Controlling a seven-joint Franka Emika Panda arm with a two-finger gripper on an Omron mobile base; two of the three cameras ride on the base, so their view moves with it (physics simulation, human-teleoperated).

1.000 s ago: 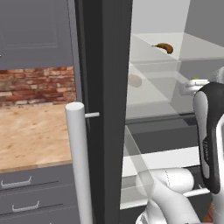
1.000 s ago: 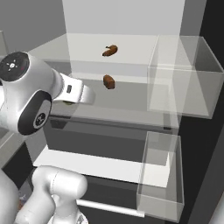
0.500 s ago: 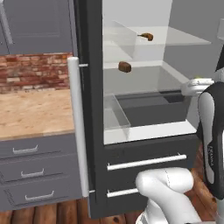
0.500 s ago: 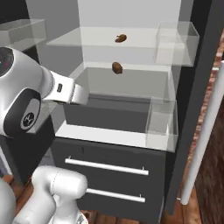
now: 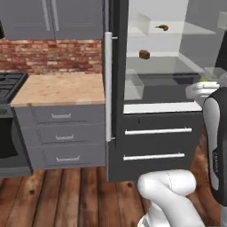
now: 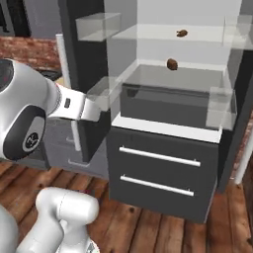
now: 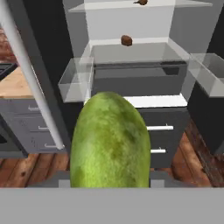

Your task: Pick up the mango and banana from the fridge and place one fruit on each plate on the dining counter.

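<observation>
The hand (image 7: 110,186) is clamped on the mango (image 7: 110,140), which fills the space just ahead of it. Beyond the fruit stands the open fridge (image 7: 135,74), with a brown lump (image 7: 126,40) on a glass shelf well ahead and above.

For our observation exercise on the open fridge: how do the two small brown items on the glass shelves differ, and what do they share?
The upper brown item lies on the top shelf; the lower brown lump sits one shelf down. The upper one looks flatter and longer, with a thin end sticking out; the lower lump looks rounder and chunkier. The upper one lies further right than the lower lump in both base views. Both are dark brown, small and inside the fridge.
</observation>
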